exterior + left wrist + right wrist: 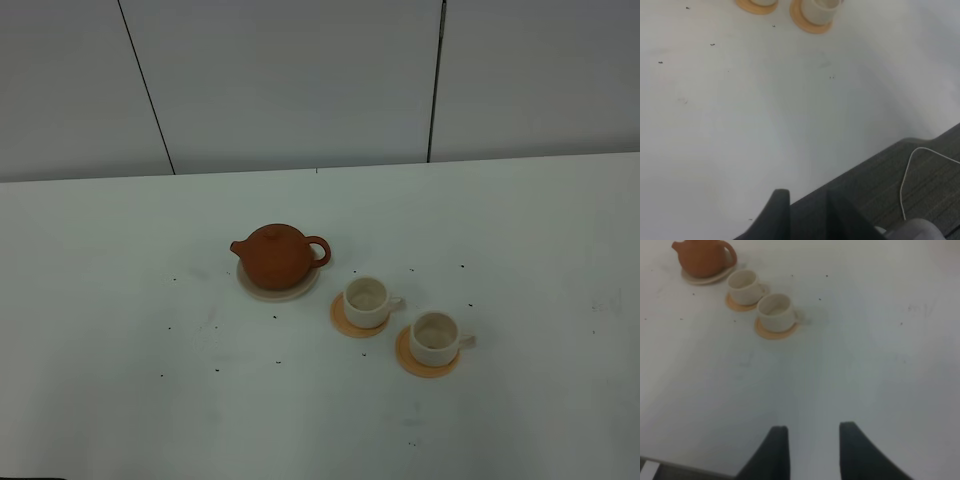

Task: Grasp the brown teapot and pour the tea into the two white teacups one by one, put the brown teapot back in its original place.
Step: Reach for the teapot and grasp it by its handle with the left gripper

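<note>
The brown teapot (277, 255) (702, 257) sits upright on its pale round saucer, the original place (283, 292) (705, 279), spout to the left and handle to the right. To its right stand the two white teacups, one nearer the pot (367, 298) (745, 286) and one further right (435, 337) (776, 311) (821, 7), each on an orange coaster (350, 322). Only a dark sliver of my left arm shows in the exterior high view, at the bottom left edge. My left gripper (808, 200) hangs over the table's front edge, open and holding nothing. My right gripper (814, 437) is open, holding nothing, well short of the cups.
The white table (120, 330) carries small dark specks. Behind it rises a grey panelled wall (300, 80). In the left wrist view the table's front edge gives way to dark carpet (920, 200) with a thin white cable (907, 175).
</note>
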`<state>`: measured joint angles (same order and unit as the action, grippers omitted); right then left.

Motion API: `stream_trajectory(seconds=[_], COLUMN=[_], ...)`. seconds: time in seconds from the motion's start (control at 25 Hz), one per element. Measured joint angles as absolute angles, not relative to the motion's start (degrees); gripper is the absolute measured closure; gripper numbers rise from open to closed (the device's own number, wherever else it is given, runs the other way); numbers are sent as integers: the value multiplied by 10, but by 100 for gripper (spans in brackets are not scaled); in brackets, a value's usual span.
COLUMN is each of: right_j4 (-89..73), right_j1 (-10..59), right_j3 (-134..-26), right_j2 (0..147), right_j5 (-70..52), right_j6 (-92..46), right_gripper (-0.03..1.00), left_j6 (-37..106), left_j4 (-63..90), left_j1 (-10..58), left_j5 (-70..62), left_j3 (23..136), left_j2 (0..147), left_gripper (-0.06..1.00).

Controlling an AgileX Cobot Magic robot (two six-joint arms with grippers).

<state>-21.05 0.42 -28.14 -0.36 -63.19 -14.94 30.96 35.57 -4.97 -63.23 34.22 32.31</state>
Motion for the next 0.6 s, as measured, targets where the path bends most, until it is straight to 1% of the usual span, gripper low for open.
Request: stream_trajectory(seconds=[0.36, 0.6], right_j4=[-210, -210], right_j1=[4, 4], right_j3=[-281, -281], right_j2=[-4, -4], right_j5=[-632, -632], right_j6=[-149, -149], right_gripper=[72, 72], left_j6=[309, 278], left_j4=[356, 356], left_j1=[-50, -50], left_j5=[-626, -537], left_j3=[342, 342], left_j2=[323, 329], left_gripper=[70, 70])
